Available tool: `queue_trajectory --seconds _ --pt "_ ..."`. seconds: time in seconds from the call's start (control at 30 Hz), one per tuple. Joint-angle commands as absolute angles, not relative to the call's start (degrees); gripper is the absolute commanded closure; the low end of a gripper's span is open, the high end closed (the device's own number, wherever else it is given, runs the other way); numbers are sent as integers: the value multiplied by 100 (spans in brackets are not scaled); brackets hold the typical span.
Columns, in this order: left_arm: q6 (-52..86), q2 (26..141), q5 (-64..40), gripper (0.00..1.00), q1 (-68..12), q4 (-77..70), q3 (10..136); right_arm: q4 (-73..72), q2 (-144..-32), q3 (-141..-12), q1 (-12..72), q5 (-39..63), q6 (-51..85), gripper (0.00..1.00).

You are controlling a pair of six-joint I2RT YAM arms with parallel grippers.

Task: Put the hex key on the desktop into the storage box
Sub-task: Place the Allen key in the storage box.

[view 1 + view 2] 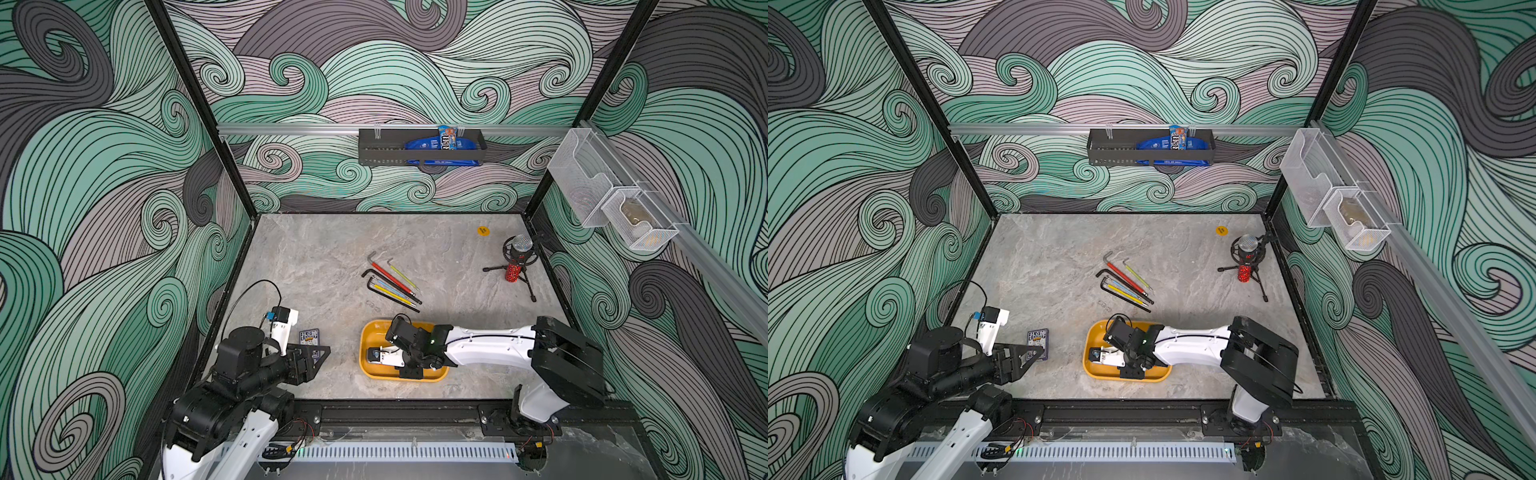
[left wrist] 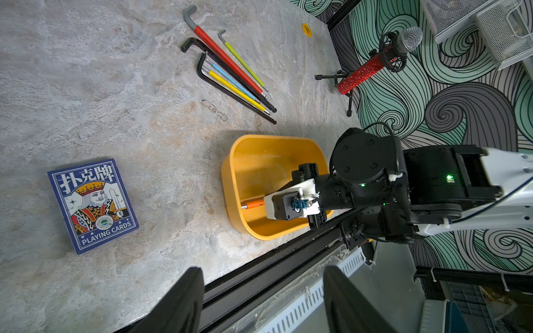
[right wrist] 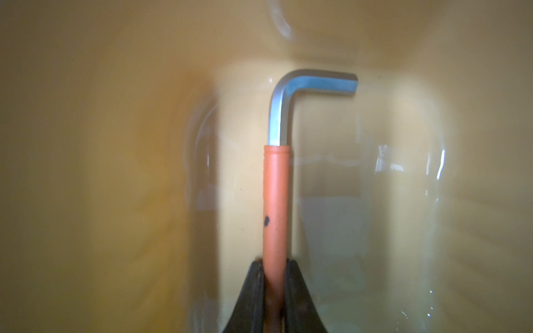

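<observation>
My right gripper [image 3: 275,263] is shut on the orange sleeve of a hex key [image 3: 275,201]. Its bare bent end hangs just above the floor of the yellow storage box [image 3: 86,144]. In the left wrist view the key's orange end [image 2: 253,204] sticks out past my right wrist, inside the storage box [image 2: 259,155]. In both top views that arm reaches down into the box [image 1: 361,353] [image 1: 1086,357] and hides the key. Several more hex keys [image 1: 395,284] [image 1: 1127,282] [image 2: 230,72] lie together on the desktop [image 1: 311,270], beyond the box. My left gripper [image 1: 320,357] [image 2: 262,269] stands open and holds nothing, left of the box.
A blue playing-card box [image 1: 309,336] [image 2: 92,206] lies beside my left gripper. A red microphone on a tripod [image 1: 517,262] stands at the back right, near a yellow sticker [image 1: 482,230]. A black basket [image 1: 419,147] and white mesh bins [image 1: 611,203] hang on the walls. A black rail [image 1: 395,411] edges the front.
</observation>
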State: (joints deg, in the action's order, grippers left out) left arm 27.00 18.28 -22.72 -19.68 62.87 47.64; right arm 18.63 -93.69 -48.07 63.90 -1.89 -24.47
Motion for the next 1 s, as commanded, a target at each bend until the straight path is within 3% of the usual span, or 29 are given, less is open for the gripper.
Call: queue_trajectory --seconds 0.0,0.23,0.37,0.67,0.97 --pt "2765 1883 -2190 31 -1994 6144 4843 1817 -9561 -4926 6350 -138 -2349 100" --pt "2764 1872 -2137 30 -1992 6194 4838 1815 -9280 -5036 6308 -250 -2091 65" --pt "2756 1877 -2120 30 -1989 6172 4825 1878 -8906 -5095 6155 -209 -1894 52" --pt "2630 1903 -2109 30 -1993 6142 4797 2276 -8111 -5712 5432 99 -1631 47" --pt "2567 1921 -2248 30 -1994 6065 4755 2300 -9418 -6763 4339 490 -2002 47"
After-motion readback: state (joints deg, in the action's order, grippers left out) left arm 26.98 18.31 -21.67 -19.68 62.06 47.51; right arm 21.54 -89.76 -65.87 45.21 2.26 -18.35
